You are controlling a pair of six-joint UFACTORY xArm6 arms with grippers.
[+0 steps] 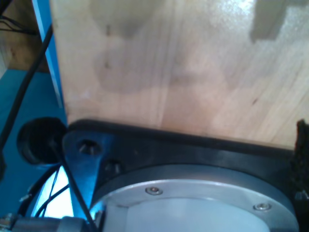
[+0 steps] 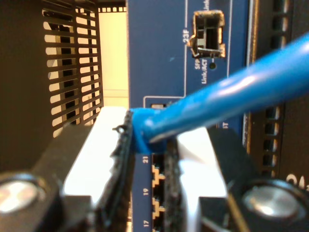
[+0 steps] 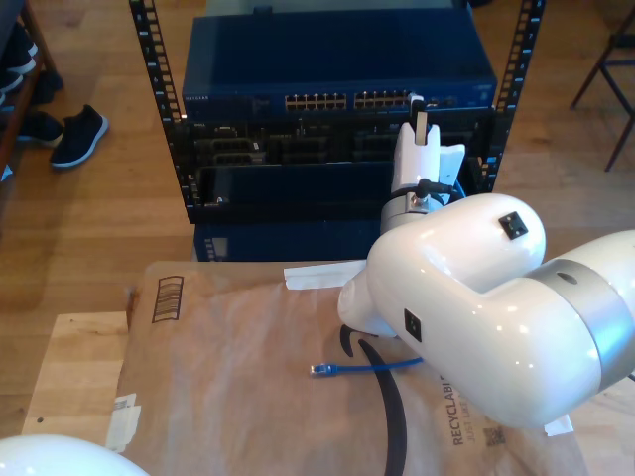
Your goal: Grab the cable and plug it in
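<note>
Currently my second gripper (image 2: 147, 159) is pinched tight on the cable (image 2: 231, 94), pads (image 2: 123, 164) closed right behind the plug end; the blue jacket arcs up and away past the wrist. Ahead of the jaws sits the blue switch panel (image 2: 159, 58), numbered ports (image 2: 157, 176) just beyond the tips. The cable's free end (image 3: 322, 369) lies to the left of the arm on brown paper (image 3: 228, 347).

Handling call: light, floppy, slightly springy jacket; clear plug and latch tab likely fragile. Grip near the plug boot is right, since farther back it'd droop and lose aim.

My first gripper: it's open; its camera faces a wooden board (image 1: 183, 67).
</note>
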